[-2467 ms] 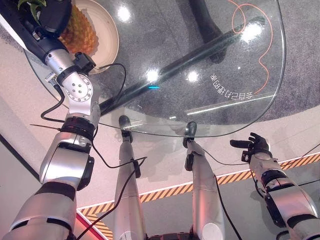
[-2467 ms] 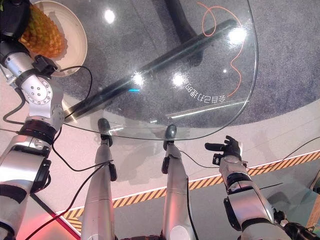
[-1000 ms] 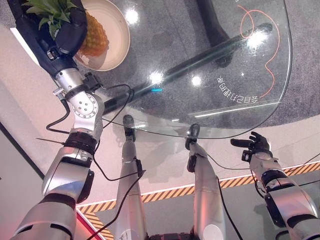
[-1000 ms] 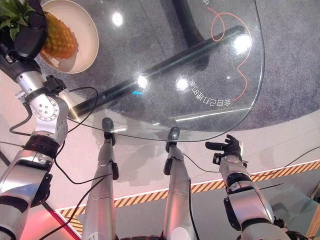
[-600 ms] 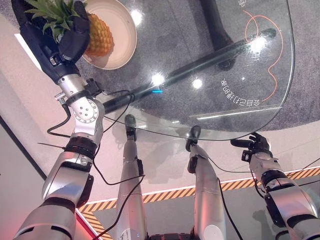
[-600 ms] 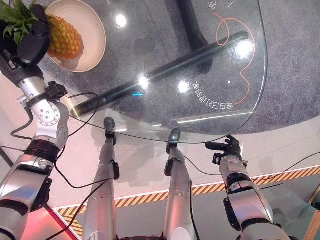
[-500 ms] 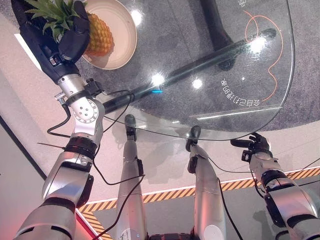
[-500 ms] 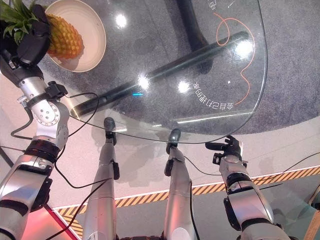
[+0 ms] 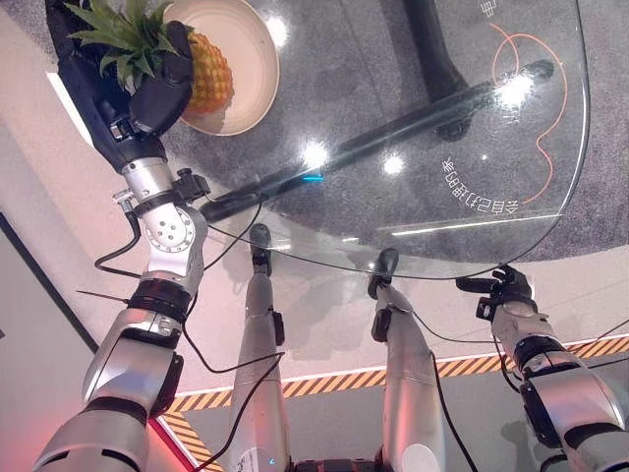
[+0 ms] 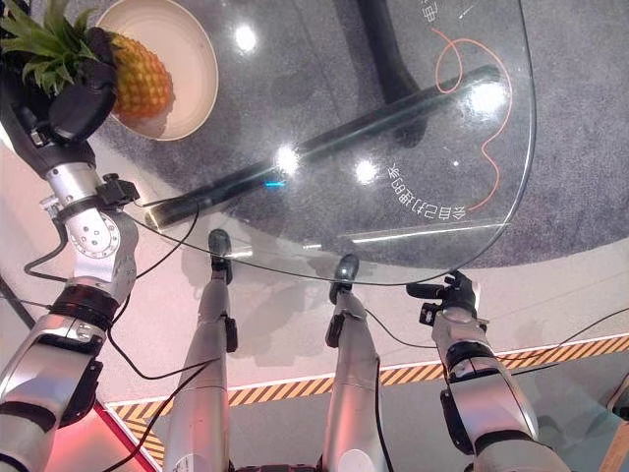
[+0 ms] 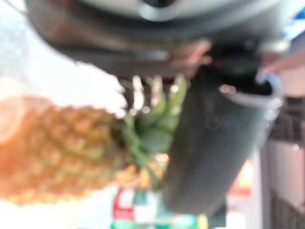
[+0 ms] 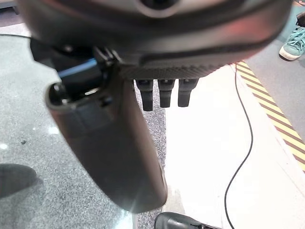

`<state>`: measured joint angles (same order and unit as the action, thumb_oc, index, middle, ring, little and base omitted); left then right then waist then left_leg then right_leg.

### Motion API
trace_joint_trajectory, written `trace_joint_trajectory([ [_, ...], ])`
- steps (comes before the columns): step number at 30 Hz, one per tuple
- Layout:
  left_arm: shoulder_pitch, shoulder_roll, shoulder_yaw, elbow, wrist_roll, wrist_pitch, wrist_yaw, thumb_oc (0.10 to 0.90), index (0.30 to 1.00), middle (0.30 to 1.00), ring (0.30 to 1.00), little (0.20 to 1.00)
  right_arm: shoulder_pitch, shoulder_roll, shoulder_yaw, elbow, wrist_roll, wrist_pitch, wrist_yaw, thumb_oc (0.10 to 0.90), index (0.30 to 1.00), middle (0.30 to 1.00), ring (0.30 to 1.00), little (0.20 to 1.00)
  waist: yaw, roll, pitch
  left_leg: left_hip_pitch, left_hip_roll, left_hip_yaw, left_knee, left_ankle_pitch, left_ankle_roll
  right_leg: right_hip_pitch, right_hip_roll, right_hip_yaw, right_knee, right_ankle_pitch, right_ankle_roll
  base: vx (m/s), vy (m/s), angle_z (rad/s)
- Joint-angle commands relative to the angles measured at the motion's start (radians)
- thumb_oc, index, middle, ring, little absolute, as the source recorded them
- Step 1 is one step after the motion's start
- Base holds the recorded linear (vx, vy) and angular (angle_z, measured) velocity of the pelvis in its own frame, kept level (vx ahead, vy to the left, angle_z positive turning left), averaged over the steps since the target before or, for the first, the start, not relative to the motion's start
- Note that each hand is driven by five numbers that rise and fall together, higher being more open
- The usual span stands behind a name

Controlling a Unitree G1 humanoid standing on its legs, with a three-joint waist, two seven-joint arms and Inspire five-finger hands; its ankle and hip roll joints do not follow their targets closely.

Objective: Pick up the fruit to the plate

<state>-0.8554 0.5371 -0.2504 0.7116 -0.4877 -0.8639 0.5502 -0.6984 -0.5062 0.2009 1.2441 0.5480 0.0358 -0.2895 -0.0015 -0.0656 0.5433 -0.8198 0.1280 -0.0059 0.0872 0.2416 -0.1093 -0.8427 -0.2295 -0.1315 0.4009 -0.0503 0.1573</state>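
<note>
One pineapple (image 9: 206, 71), golden-orange with a scaly, diamond-patterned rind and a spiky green crown, lies tilted over the cream plate (image 9: 251, 59) at about 11 o'clock on the round glass worktop (image 9: 413, 128). Its body is over the plate's near-left rim; whether it rests there or hangs just above, I cannot tell. The left hand (image 9: 147, 84) grasps the fruit at the crown end, dark fingers and thumb curled round the leaves. A dark table leg shows through the glass, which has a thin orange line printed on it. The right hand (image 9: 506, 290) hangs off the worktop's near edge at about 5 o'clock, relaxed, grasping nothing.
</note>
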Motion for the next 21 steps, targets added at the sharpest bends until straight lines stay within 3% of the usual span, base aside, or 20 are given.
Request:
trace_joint_trajectory([
  [1, -0.015, 0.000, 0.078, -0.018, 0.017, -0.068, 0.001, 0.800, 0.900, 0.900, 0.900, 0.900, 0.053, -0.057, -0.035, 0.035, -0.024, 0.002, -0.049, 0.800, 0.900, 0.900, 0.900, 0.900, 0.012, 0.007, -0.023, -0.003, 0.023, -0.031, 0.159, -0.199, -0.016, 0.053, -0.016, -0.015, -0.163, 0.137, 0.028, 0.00, 0.000, 0.00],
  [21, 0.058, -0.014, 0.090, -0.040, 0.027, -0.067, -0.012, 0.800, 0.900, 0.900, 0.900, 0.900, 0.064, -0.067, -0.049, 0.033, -0.034, -0.002, -0.048, 0.800, 0.900, 0.900, 0.900, 0.900, 0.024, 0.020, -0.023, -0.010, 0.021, -0.033, 0.162, -0.197, -0.015, 0.045, -0.025, -0.024, -0.155, 0.136, 0.029, 0.00, 0.001, 0.01],
])
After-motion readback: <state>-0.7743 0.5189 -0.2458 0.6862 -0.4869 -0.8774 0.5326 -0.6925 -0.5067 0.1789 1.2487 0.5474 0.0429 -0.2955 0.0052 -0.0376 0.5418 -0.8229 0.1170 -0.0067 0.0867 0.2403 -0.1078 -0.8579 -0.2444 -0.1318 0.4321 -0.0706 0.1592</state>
